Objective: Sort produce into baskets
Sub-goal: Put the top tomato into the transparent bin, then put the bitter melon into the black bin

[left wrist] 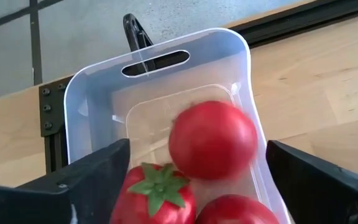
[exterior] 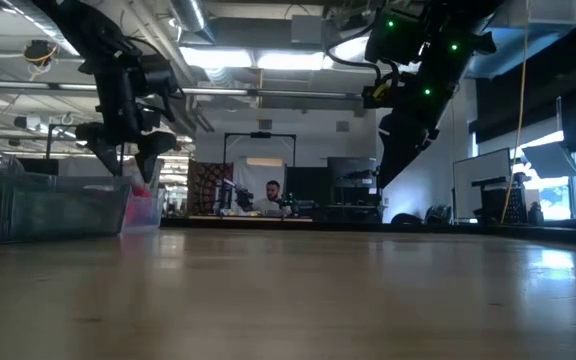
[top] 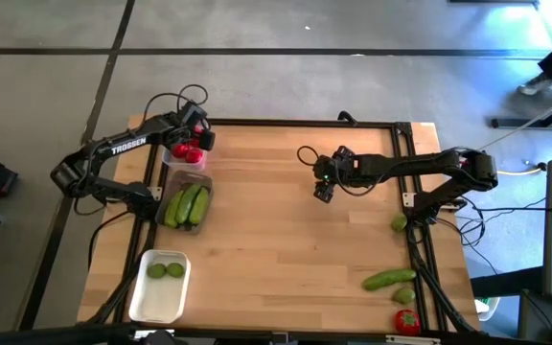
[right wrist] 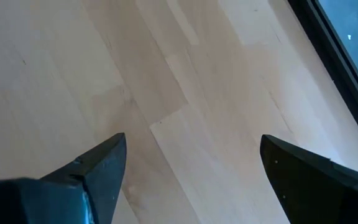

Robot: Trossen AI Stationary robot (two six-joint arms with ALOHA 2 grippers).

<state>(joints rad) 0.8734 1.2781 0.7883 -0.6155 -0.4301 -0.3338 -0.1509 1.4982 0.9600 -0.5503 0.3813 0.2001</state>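
My left gripper (top: 192,134) is open above the clear bin (top: 172,163) at the table's far left. In the left wrist view a red tomato (left wrist: 213,140) shows blurred between my spread fingers (left wrist: 197,149), touching neither. Two more tomatoes (left wrist: 157,196) lie in the bin below it. My right gripper (top: 324,182) is open and empty above the bare table's far middle; it also shows in the right wrist view (right wrist: 192,143). A second clear bin (top: 206,213) holds green cucumbers (top: 188,205). A white bin (top: 156,305) holds two limes (top: 164,271).
At the table's right edge lie a cucumber (top: 388,279), a lime (top: 399,222), another lime (top: 404,296) and a tomato (top: 407,321). A black frame (top: 295,123) runs around the table. A person (exterior: 271,197) sits far behind the table in the low view.
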